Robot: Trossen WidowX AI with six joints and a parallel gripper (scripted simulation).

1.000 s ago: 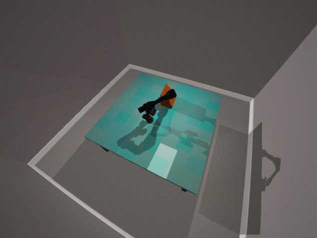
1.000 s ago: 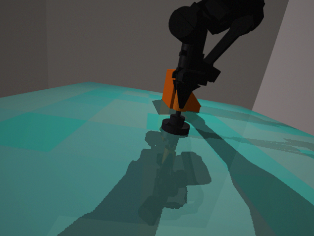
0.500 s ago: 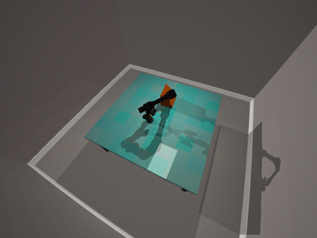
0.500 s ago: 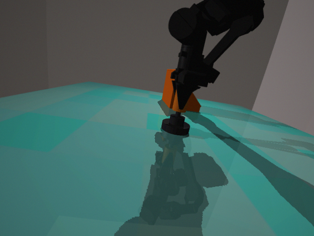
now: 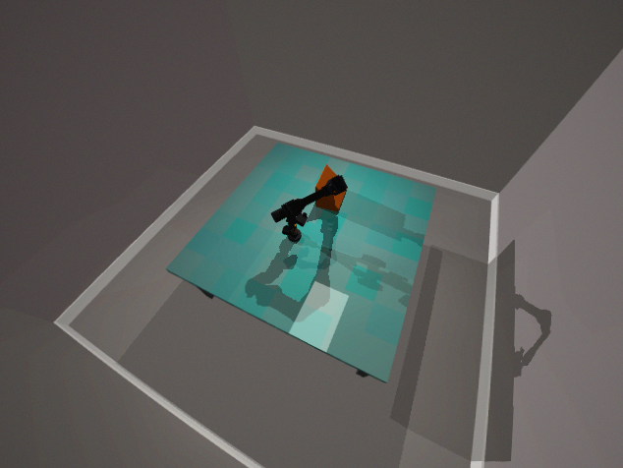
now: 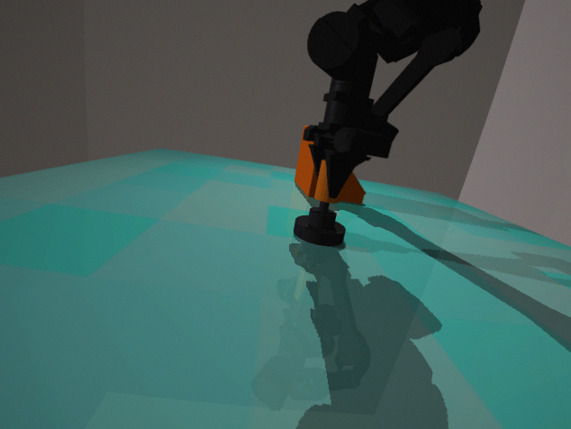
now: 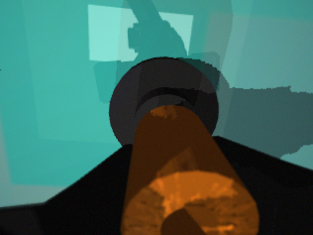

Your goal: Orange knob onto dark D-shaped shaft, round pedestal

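Note:
The orange knob (image 6: pixel 324 187) (image 7: pixel 165 143) is a tapered upright piece between the fingers of my gripper (image 6: pixel 325 179) (image 7: pixel 171 148), which is shut on it. The round dark pedestal (image 6: pixel 318 235) (image 7: pixel 124 108) (image 5: pixel 295 238) stands on the table directly below. A short length of the dark shaft (image 6: pixel 324 207) shows between the knob's lower end and the pedestal's raised collar, so the knob is not touching the pedestal. The knob looks in line with the shaft. Whether the shaft's tip is inside the hole is hidden, as are the flat sides.
A large orange angular block (image 5: pixel 327 202) (image 6: pixel 304 163) stands on the teal tiled table (image 5: pixel 241 231) (image 6: pixel 68 240), behind the pedestal in the exterior view. The dark arm reaches over from that side. Arm shadows cross the table, and a pale rim (image 5: pixel 150 213) surrounds the area around it.

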